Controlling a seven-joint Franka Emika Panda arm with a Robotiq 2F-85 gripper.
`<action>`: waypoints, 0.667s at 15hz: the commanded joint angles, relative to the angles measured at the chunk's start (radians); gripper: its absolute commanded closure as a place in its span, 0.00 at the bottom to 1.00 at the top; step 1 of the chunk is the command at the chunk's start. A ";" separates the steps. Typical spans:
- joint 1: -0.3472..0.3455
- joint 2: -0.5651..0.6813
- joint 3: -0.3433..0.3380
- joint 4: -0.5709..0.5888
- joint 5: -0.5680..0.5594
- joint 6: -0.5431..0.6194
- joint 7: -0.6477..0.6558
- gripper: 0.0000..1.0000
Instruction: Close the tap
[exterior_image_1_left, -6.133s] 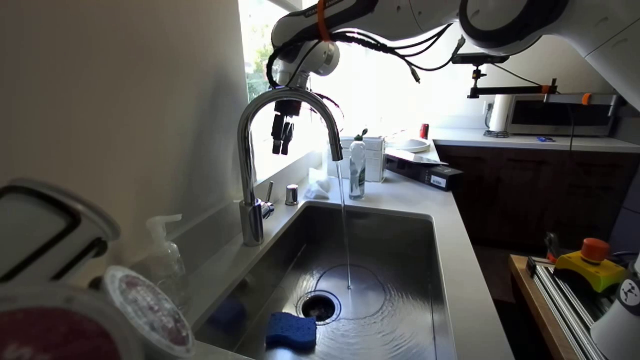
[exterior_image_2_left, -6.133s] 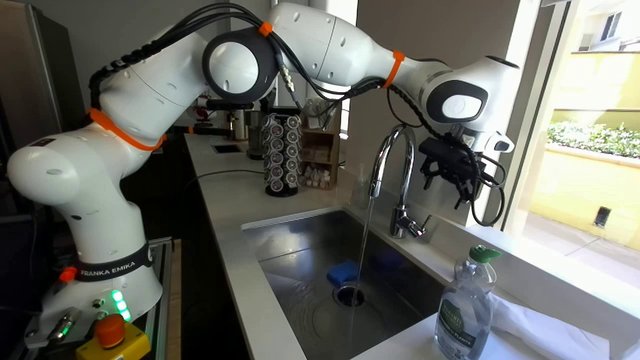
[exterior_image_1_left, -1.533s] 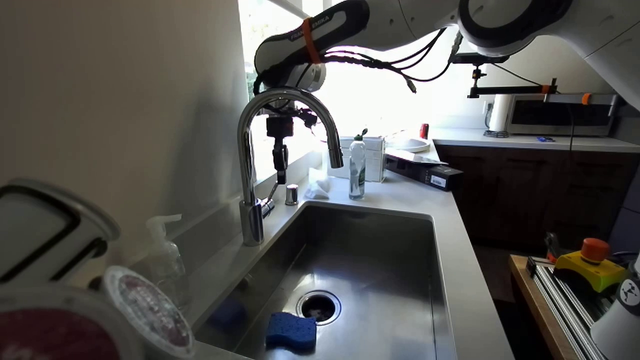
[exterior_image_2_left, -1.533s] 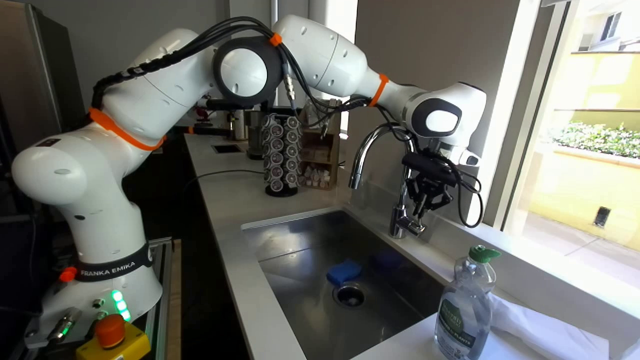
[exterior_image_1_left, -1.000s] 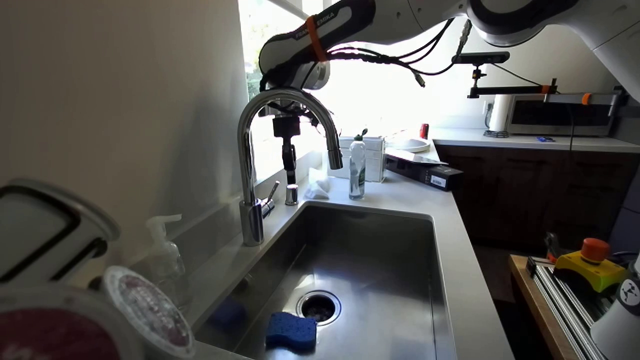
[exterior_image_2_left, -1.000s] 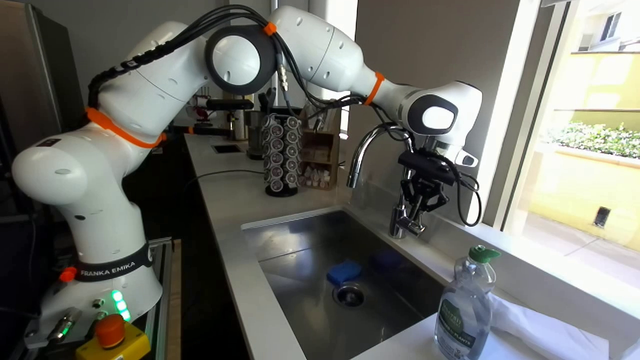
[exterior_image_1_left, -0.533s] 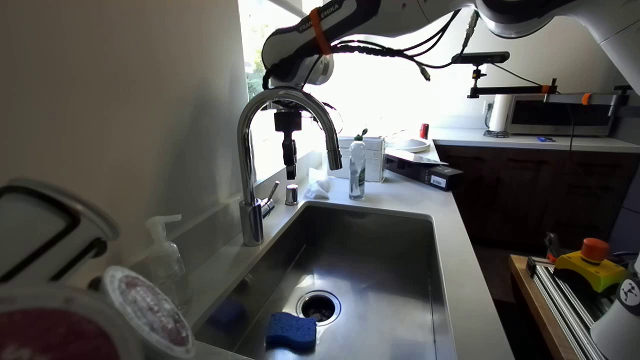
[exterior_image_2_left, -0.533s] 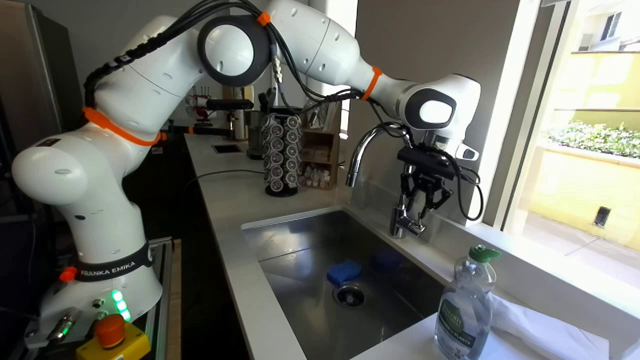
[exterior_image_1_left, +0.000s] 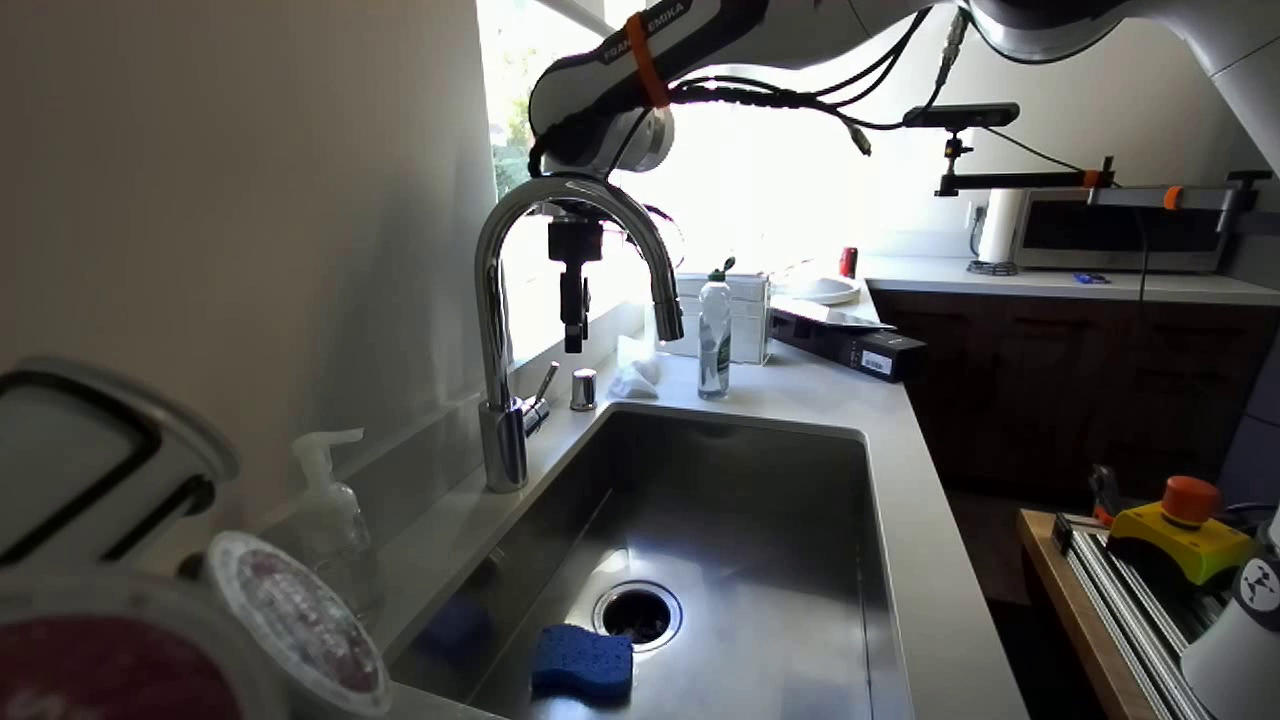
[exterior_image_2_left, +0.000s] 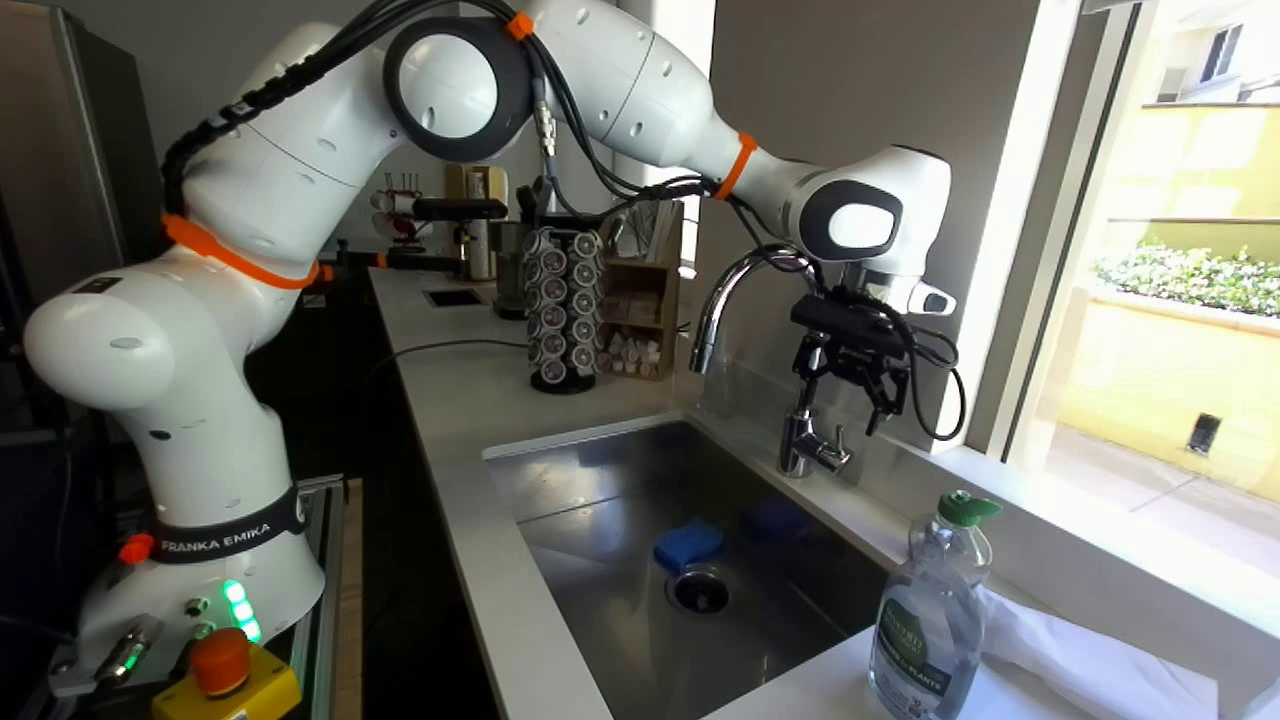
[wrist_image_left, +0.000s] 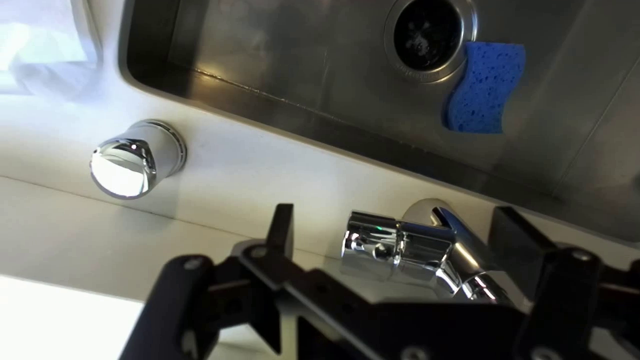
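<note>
My tool (wrist_image_left: 395, 220) is hanging released, its fingers (wrist_image_left: 283, 225) standing wide apart. Looking down through the wrist view, I am seeing the chrome body of the tap (wrist_image_left: 425, 242) below, showing between the two fingers. In an exterior view my tool is hovering above the small side lever (exterior_image_1_left: 548, 381), near it yet apart.

The tap is standing upright on the desk (exterior_image_1_left: 945, 540), at the left edge of the sink (exterior_image_1_left: 760, 480) in an exterior view, its arched spout (exterior_image_1_left: 666, 310) bending to the right over the sink. A short chrome fitting (wrist_image_left: 135, 160) is rising from the desk just beside it, on the far side; in the wrist view it is showing left of my fingers.

Inside the sink, a blue sponge (exterior_image_1_left: 584, 662) is lying at the edge of the drain (exterior_image_1_left: 638, 615). Farther out, in an exterior view, a clear bottle (exterior_image_2_left: 930, 620) with a green cap is standing on the near right part of the desk, and a white sheet (exterior_image_2_left: 1100, 655) is lying to its right. Toward the far end, a rack of capsules (exterior_image_2_left: 563, 310) is standing on the desk just left of a wooden shelf (exterior_image_2_left: 640, 310).
</note>
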 joint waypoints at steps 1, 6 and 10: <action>0.002 -0.064 -0.007 -0.082 0.014 0.057 0.010 0.00; -0.019 -0.133 -0.026 -0.108 0.023 0.086 0.024 0.00; -0.028 -0.200 -0.047 -0.127 0.026 0.076 0.033 0.00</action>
